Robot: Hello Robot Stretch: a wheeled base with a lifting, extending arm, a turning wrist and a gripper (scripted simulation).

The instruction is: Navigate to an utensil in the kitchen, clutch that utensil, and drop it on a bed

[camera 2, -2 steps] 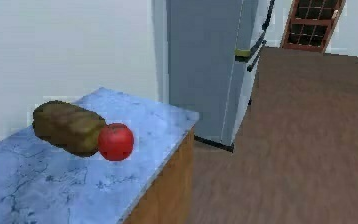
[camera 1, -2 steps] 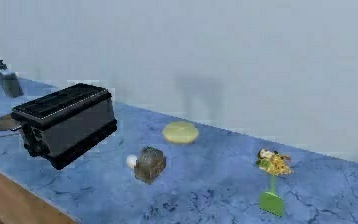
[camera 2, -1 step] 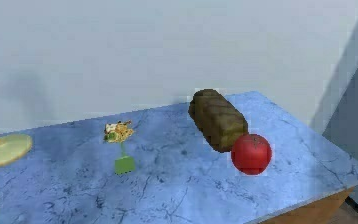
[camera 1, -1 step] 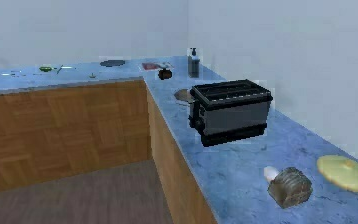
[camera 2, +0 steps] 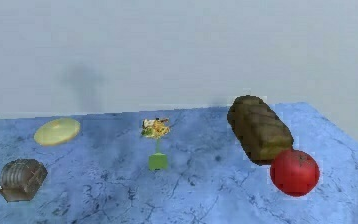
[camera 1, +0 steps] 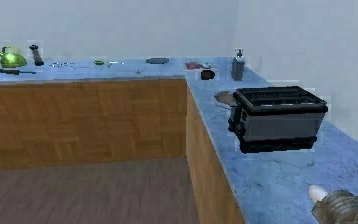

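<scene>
An L-shaped counter with a blue marbled top (camera 1: 287, 170) and wooden fronts runs along the back wall and down the forward view's right. On its far arm lie a few small thin things, one bluish (camera 1: 62, 65) and one greenish (camera 1: 99, 64); they are too small to name as utensils. The arm side view looks across the same blue top (camera 2: 107, 170) toward a pale wall.
A dark toaster (camera 1: 279, 117) stands on the near arm, a ribbed grey-brown thing and a small white one in front of it. Farther back are a green kettle (camera 1: 12, 58), a dark shaker (camera 1: 36, 54) and a bottle (camera 1: 238, 65). The arm side view has a yellow disc (camera 2: 57, 131), a green spatula-like utensil with a small multicoloured thing at its far end, a brown loaf (camera 2: 259, 128) and a red round fruit (camera 2: 294, 172).
</scene>
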